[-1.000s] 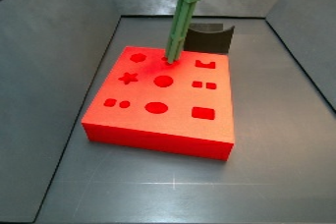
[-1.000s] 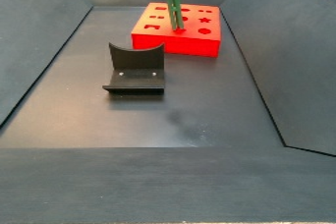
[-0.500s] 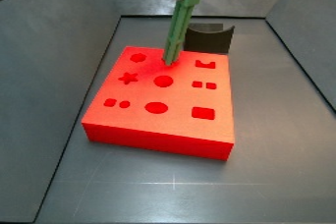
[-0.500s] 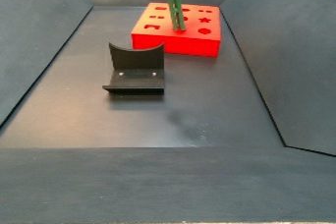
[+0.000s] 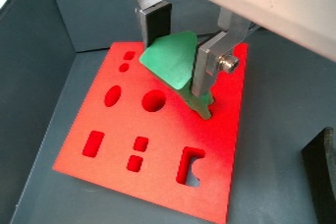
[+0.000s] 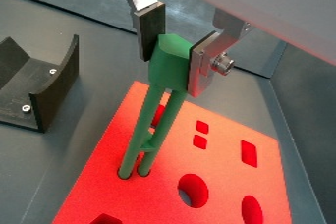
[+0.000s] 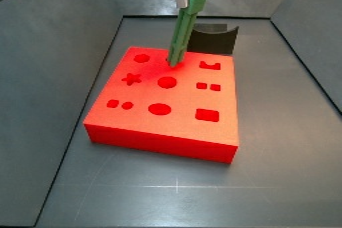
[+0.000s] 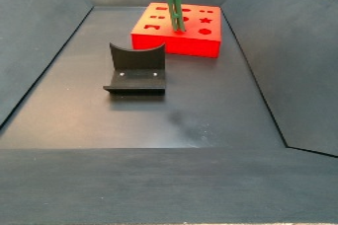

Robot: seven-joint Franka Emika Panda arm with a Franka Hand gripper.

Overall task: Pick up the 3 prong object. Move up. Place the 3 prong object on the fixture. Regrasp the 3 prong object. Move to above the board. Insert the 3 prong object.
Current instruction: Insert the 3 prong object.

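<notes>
While hanging above the red board (image 7: 163, 97), gripping the green 3 prong object (image 6: 155, 110) by its wide upper end, gripper (image 6: 178, 49) clamping it between silver finger plates (image 6: 206, 59) with dark pads. Pointing the slim pronged end down, leaning a little off vertical in both side views, tip reaching the board's top face near the round cutouts (image 6: 195, 191) in a wrist view; whether touching or just short of the surface, cannot tell. Sitting behind the board in a side view, dark fixture (image 7: 213, 39), apart from it on the grey floor (image 8: 185, 120) with nothing resting in its curved recess.
</notes>
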